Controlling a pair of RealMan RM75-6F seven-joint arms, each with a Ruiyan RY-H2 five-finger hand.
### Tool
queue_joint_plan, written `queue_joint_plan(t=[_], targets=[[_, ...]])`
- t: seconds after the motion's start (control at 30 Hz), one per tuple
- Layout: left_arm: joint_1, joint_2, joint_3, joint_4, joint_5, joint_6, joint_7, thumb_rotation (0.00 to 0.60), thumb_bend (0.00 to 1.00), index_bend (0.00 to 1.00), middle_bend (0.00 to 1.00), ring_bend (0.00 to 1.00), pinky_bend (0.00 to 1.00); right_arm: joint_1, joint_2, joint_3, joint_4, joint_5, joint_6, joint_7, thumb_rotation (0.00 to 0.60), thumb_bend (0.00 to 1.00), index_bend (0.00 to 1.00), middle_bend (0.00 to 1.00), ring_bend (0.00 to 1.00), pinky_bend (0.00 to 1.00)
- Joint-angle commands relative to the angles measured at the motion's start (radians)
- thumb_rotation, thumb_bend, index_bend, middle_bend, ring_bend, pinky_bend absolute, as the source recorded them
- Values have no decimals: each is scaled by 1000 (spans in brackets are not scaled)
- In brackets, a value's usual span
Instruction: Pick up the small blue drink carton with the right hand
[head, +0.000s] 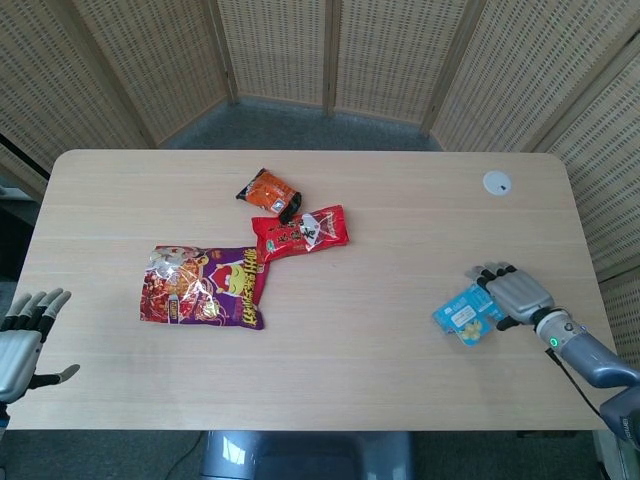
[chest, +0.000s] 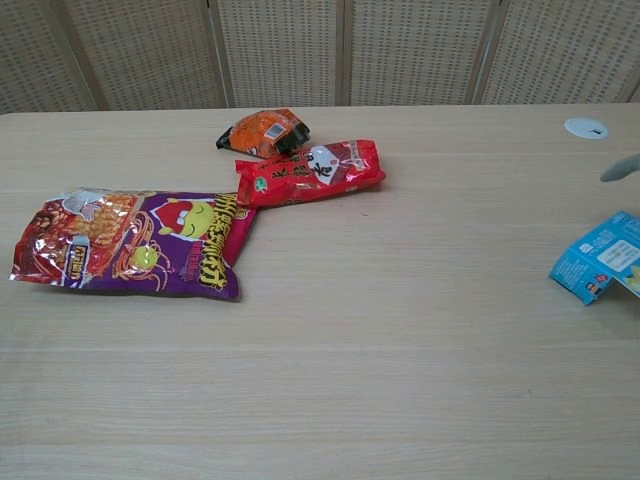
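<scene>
Fingers of the right hand (head: 517, 293) hover spread above the blue drink carton's (head: 468, 313) right edge without gripping it.

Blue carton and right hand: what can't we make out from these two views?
- Height: head view puts the right hand at the carton's right edge; how far above it the fingers are cannot be told.
- Chest view: the frame edge cuts off the carton and nearly all of the right hand, only a grey tip showing.
- Carton print: too small to read.
- Left hand: partly cut by head view's edge.
</scene>
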Motion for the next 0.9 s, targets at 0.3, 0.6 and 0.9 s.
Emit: queue_joint_plan(t=[0.3,0.6,0.9], targets=[[0,-4,-1,6,-10,-5,7,600,0,51,0,0,0,-3,-61,-75,141,-125,-6,61,563,38,0,0,0,0],[1,-7,-2,5,-15,-4,14,600,0,52,0,0,0,-27,-105,-42,196,-158,130,52,600,0,0,0,0,0],[4,-3,1,2,-7,3,8,600,0,51,0,0,0,-40,-161,-74,249,-227,192,58,600,0,0,0,0,0]])
